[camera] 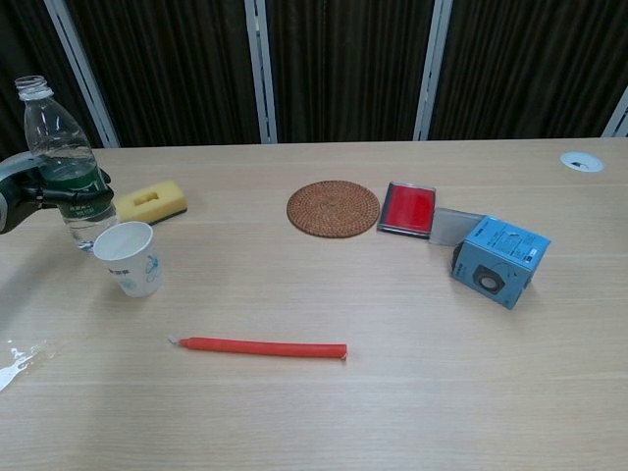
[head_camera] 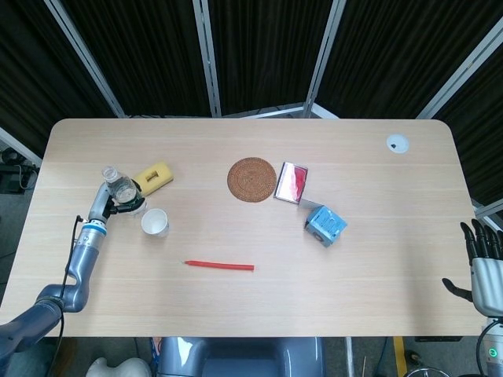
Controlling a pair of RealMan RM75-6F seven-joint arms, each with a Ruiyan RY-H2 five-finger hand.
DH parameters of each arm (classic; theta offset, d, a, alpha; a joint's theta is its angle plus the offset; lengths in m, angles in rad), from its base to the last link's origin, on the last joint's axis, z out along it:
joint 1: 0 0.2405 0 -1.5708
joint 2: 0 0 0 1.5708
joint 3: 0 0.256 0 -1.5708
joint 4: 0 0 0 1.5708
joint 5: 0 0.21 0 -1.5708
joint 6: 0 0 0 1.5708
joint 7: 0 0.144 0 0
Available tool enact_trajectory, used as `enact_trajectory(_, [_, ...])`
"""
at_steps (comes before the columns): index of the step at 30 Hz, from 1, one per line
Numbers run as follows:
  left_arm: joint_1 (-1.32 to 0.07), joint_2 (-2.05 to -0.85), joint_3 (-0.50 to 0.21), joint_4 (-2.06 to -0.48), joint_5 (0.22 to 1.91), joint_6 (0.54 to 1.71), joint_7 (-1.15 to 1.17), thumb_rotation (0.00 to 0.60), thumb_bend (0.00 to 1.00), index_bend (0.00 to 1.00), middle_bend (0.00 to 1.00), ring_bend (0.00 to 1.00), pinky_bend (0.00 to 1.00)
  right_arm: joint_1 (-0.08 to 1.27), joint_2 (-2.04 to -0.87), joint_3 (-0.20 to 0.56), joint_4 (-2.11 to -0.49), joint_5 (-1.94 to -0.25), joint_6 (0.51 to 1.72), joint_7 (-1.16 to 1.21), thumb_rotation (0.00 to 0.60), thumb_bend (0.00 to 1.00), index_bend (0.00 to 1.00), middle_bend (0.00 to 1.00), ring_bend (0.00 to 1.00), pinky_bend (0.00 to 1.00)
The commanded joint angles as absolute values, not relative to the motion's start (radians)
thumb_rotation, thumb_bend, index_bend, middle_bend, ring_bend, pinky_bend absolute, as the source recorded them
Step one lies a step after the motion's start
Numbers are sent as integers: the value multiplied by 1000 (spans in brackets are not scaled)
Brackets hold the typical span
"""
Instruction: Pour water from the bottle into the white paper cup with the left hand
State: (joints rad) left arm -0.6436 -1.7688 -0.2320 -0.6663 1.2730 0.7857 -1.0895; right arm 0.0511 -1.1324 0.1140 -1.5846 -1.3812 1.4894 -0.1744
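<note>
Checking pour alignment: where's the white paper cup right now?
The white paper cup stands upright at the table's left in both views, just right of the bottle gripped by the left hand, with the yellow sponge behind it.

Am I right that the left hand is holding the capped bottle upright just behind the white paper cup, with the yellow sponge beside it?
Not quite: the bottle has no cap; the chest view shows its mouth open. Otherwise yes: the left hand holds it upright just behind the white paper cup, with the yellow sponge beside it.
</note>
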Motion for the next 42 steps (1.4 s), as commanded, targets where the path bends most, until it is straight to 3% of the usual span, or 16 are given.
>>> enact_trajectory(1, [-644, -1790, -229, -633, 1279, 781, -1095, 600, 529, 722, 560, 329, 356, 52, -1133, 114, -1583, -1380, 1488, -175, 600, 0, 0, 0, 0, 0])
enact_trajectory(11, [-646, -1817, -219, -575, 1298, 759, -1125, 600, 493, 705, 547, 323, 353, 55, -1136, 114, -1582, -1375, 1482, -179, 600, 0, 0, 0, 0, 0])
enact_trajectory(19, [-645, -1827, -210, -554, 1313, 759, -1135, 600, 288, 613, 408, 248, 331, 54, -1135, 114, -1582, -1375, 1483, -177, 600, 0, 0, 0, 0, 0])
enact_trajectory(24, [-646, -1825, -203, -554, 1322, 754, -1137, 600, 191, 458, 253, 130, 261, 54, -1134, 113, -1583, -1376, 1484, -176, 600, 0, 0, 0, 0, 0])
enact_trajectory(30, [-645, -1816, -188, -557, 1339, 746, -1137, 600, 111, 285, 151, 45, 174, 53, -1132, 113, -1585, -1378, 1485, -174, 600, 0, 0, 0, 0, 0])
enact_trajectory(38, [-639, -1780, -167, -589, 1361, 734, -1151, 600, 32, 73, 10, 0, 69, 51, -1130, 111, -1589, -1384, 1491, -170, 600, 0, 0, 0, 0, 0])
enact_trajectory(42, [-633, -1750, -151, -616, 1377, 737, -1146, 600, 13, 10, 0, 0, 23, 50, -1127, 110, -1593, -1390, 1496, -167, 600, 0, 0, 0, 0, 0])
